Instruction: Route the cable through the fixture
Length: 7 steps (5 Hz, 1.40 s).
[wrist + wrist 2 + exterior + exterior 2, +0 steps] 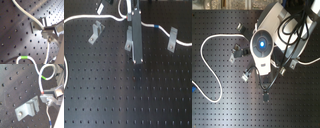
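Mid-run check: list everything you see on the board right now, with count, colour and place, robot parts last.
cable: one, white, with a blue tape band; in the first exterior view it runs along the far side of the board, and a loop leaves at the first exterior view's left edge.
green band: one, on a cable loop in both wrist views.
brackets: three, grey metal, standing on the board in the first exterior view: one at the first exterior view's left, one in the middle beside the arm, one at the first exterior view's right.
board: one, black, with a grid of holes.
hand: one, grey; it grips the cable near a bracket in the second wrist view.
arm: one, white with a blue light.
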### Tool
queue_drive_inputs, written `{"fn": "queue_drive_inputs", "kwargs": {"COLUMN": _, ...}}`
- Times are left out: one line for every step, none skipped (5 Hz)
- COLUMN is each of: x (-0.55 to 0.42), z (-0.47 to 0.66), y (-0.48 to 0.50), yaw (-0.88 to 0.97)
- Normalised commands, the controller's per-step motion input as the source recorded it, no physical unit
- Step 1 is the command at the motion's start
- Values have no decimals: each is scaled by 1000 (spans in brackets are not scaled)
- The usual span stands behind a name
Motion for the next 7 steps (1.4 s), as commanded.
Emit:
{"fn": "queue_drive_inputs", "kwargs": {"x": -142, "z": 166, "y": 155, "yaw": 788}}
{"fn": "queue_drive_inputs", "kwargs": {"x": -163, "z": 162, "y": 141, "yaw": 803}}
{"fn": "queue_drive_inputs", "kwargs": {"x": -49, "z": 252, "y": 150, "yaw": 851}}
{"fn": "queue_drive_inputs", "kwargs": {"x": 31, "z": 346, "y": 188, "yaw": 874}}
{"fn": "queue_drive_inputs", "kwargs": {"x": 65, "z": 249, "y": 139, "yaw": 918}}
{"fn": "queue_drive_inputs", "kwargs": {"x": -28, "z": -75, "y": 126, "yaw": 854}}
{"fn": "queue_drive_inputs", "kwargs": {"x": -66, "z": -302, "y": 133, "yaw": 746}}
